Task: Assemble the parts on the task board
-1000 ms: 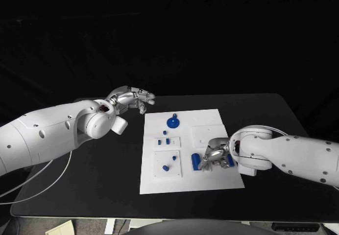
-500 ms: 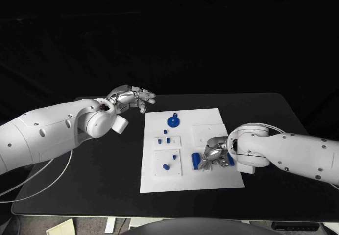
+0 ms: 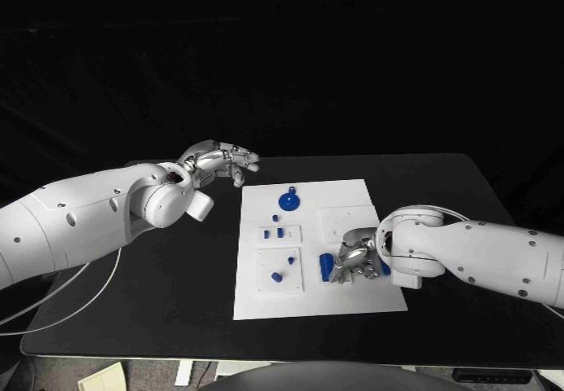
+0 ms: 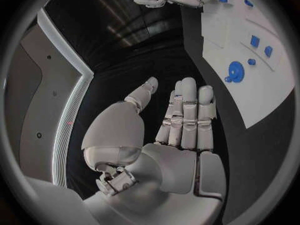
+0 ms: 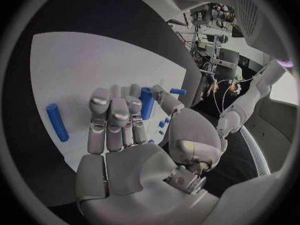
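The right hand (image 3: 357,263) sits at the board's (image 3: 353,199) four o'clock, fingers part curled near a blue peg (image 5: 146,102), probably to seat it. A second peg (image 3: 326,265) lies alongside. The left hand (image 3: 220,162), open and empty, waits off the ten o'clock corner.

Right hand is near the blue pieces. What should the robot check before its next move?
1. Right hand is above the task board: ok.
2. Blue cylinder is firmly held: no; it lies on the board, outside the grasp.
3. Second blue cylinder lies free on the board, apart from the hand: ok.
4. Left hand is off the board, fingers apart, holding nothing: ok.
5. Round blue part is away from both hands: ok.
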Action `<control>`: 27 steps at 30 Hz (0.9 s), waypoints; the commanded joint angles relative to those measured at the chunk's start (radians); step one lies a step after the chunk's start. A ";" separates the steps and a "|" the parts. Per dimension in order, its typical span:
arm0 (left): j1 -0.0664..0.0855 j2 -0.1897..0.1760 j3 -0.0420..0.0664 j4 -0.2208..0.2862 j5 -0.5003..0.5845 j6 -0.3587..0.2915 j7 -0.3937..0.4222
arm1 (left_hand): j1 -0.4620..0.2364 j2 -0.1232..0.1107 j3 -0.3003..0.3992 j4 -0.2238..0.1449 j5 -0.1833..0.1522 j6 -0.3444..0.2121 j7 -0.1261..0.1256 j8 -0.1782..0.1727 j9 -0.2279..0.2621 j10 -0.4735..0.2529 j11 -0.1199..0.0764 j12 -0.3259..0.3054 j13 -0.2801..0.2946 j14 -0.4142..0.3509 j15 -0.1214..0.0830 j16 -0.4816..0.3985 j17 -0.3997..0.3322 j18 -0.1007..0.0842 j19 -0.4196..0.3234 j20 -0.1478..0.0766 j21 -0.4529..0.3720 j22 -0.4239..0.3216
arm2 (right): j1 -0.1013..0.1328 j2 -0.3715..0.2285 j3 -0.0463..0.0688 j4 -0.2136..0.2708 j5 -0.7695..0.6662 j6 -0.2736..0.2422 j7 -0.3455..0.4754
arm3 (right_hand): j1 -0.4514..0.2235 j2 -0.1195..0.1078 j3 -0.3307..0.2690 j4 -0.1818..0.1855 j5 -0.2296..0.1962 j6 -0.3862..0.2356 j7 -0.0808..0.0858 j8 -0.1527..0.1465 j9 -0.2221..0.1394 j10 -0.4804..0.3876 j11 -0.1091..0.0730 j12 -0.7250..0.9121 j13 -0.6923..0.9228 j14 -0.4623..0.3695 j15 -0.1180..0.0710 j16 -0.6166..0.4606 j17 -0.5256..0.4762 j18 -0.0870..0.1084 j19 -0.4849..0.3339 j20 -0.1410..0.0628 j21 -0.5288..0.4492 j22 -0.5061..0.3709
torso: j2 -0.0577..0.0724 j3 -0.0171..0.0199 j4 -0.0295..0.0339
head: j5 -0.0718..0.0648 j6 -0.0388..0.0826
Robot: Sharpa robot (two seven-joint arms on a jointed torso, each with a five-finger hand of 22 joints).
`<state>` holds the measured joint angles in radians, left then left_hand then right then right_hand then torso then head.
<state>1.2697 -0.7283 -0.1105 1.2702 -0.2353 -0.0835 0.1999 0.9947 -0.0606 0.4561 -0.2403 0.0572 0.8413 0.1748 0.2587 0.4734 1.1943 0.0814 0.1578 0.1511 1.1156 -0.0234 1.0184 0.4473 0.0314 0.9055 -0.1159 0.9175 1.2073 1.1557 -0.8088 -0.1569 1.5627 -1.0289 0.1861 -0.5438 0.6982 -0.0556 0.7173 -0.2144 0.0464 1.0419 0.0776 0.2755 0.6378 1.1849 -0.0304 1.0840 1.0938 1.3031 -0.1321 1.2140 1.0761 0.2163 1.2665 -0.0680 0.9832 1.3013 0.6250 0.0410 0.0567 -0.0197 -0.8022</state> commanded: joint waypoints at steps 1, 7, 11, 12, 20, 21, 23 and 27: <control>0.000 0.000 0.001 0.002 0.001 0.017 0.004 | -0.004 0.002 0.000 0.008 -0.001 -0.002 0.002 0.003 -0.001 0.000 0.006 0.001 0.001 0.002 0.000 -0.004 0.001 0.081 0.001 -0.005 -0.006 0.001 | -0.010 -0.003 -0.007 -0.013 -0.015 0.005 -0.041 | 0.000 0.005 0.004 0.000 0.004 -0.001 0.004 -0.007 -0.002 0.004 0.000 -0.004 0.001 0.005 -0.002 -0.004 0.002 0.045 0.000 0.006 0.005 0.001 | 0.000 -0.0005 -0.0003 | 0.000 0.000; 0.000 -0.001 0.001 0.002 0.001 0.017 0.003 | -0.004 0.002 0.000 0.008 -0.001 -0.002 0.002 0.003 -0.001 0.000 0.006 0.001 0.001 0.002 0.000 -0.004 0.001 0.081 0.001 -0.005 -0.006 0.001 | -0.010 -0.013 -0.007 -0.005 -0.016 -0.026 -0.023 | -0.008 -0.004 0.005 0.005 0.003 0.000 0.004 -0.007 -0.002 0.005 0.000 -0.004 0.002 0.006 -0.002 -0.004 0.002 0.045 0.000 0.007 0.005 0.001 | 0.000 0.0002 0.0001 | 0.002 0.003; 0.000 -0.002 0.001 0.001 0.000 0.018 0.001 | -0.004 0.002 0.001 0.008 0.000 -0.002 0.002 0.003 -0.001 0.000 0.006 0.000 0.001 0.002 0.000 -0.004 0.002 0.081 0.001 -0.005 -0.006 0.001 | -0.009 -0.020 -0.007 -0.001 -0.001 -0.018 -0.001 | -0.028 -0.055 -0.012 0.001 0.003 -0.001 0.005 -0.008 -0.002 0.005 0.001 -0.004 0.003 0.006 -0.001 -0.005 0.004 0.045 0.000 0.010 0.007 0.002 | 0.000 0.0008 0.0001 | 0.002 0.002; 0.000 -0.002 0.001 0.001 0.000 0.018 0.001 | -0.004 0.002 0.001 0.008 0.000 -0.002 0.002 0.003 -0.001 0.000 0.006 0.000 0.001 0.002 0.000 -0.004 0.002 0.081 0.001 -0.005 -0.006 0.001 | -0.009 -0.021 -0.007 0.001 0.001 -0.017 0.003 | -0.031 -0.066 -0.017 -0.001 0.003 -0.002 0.005 -0.009 -0.002 0.004 0.002 -0.005 0.003 0.006 -0.001 -0.005 0.004 0.045 -0.001 0.010 0.007 0.002 | 0.000 0.0006 0.0005 | 0.002 0.002; 0.000 0.002 0.000 -0.001 0.000 0.017 0.001 | -0.003 0.002 0.001 0.008 0.000 -0.003 0.002 0.004 -0.001 -0.001 0.006 0.000 0.001 0.002 0.000 -0.004 0.002 0.081 0.001 -0.005 -0.006 0.001 | -0.009 -0.028 -0.007 0.017 -0.001 -0.005 0.028 | -0.034 -0.151 -0.092 -0.036 0.003 -0.010 0.006 -0.010 0.003 -0.003 0.002 -0.007 0.006 0.004 -0.001 -0.011 0.005 0.045 -0.005 0.006 0.004 0.000 | 0.000 0.0003 -0.0014 | -0.001 0.003; 0.000 0.002 0.000 -0.001 0.000 0.018 0.001 | -0.003 0.002 0.001 0.008 0.000 -0.003 0.002 0.004 -0.001 -0.001 0.006 0.000 0.001 0.001 0.000 -0.004 0.002 0.081 0.001 -0.005 -0.006 0.001 | -0.009 -0.029 -0.007 0.016 -0.002 -0.008 0.028 | -0.028 -0.147 -0.111 -0.046 0.002 -0.011 0.005 -0.009 0.005 -0.004 0.002 -0.008 0.007 0.004 -0.002 -0.012 0.006 0.045 -0.006 0.004 0.002 -0.001 | 0.000 0.0001 -0.0010 | -0.001 0.003; 0.000 0.002 0.001 -0.001 0.000 0.018 0.001 | -0.003 0.002 0.001 0.008 0.000 -0.003 0.002 0.004 -0.001 -0.001 0.006 0.000 0.001 0.001 0.000 -0.005 0.002 0.081 0.001 -0.005 -0.006 0.001 | -0.009 -0.032 -0.007 0.017 -0.010 -0.022 0.028 | -0.022 -0.145 -0.127 -0.056 0.003 -0.012 0.005 -0.009 0.007 -0.004 0.001 -0.008 0.008 0.004 -0.002 -0.012 0.007 0.045 -0.007 0.003 0.001 -0.002 | 0.000 0.0001 -0.0011 | -0.001 0.003; 0.000 0.001 0.001 -0.002 0.000 0.017 0.000 | -0.003 0.002 0.001 0.008 0.000 -0.003 0.002 0.004 -0.001 -0.001 0.006 0.000 0.001 0.001 0.000 -0.005 0.002 0.081 0.001 -0.005 -0.006 0.001 | -0.009 -0.048 -0.006 0.027 -0.020 -0.048 0.040 | -0.021 -0.135 -0.145 -0.062 0.003 -0.010 0.004 -0.008 0.009 -0.003 0.000 -0.008 0.008 0.004 -0.003 -0.013 0.009 0.045 -0.007 0.002 0.000 -0.003 | 0.000 0.0005 0.0000 | -0.003 0.004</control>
<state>1.2697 -0.7281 -0.1106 1.2685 -0.2354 -0.0821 0.1946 0.9947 -0.0606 0.4588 -0.2376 0.0572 0.8413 0.1748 0.2587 0.4736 1.1943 0.0813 0.1578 0.1508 1.1156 -0.0234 1.0184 0.4479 0.0314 0.9057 -0.1157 0.9175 1.2079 1.1499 -0.8475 -0.1603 1.5902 -1.0263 0.1554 -0.5005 0.6716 -0.1922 0.5751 -0.2761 0.0465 1.0313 0.0801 0.2611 0.6457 1.1848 -0.0304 1.0802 1.1004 1.3029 -0.1316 1.2074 1.0834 0.2174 1.2627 -0.0642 0.9872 1.2996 0.6252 0.0417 0.0559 -0.0216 -0.7990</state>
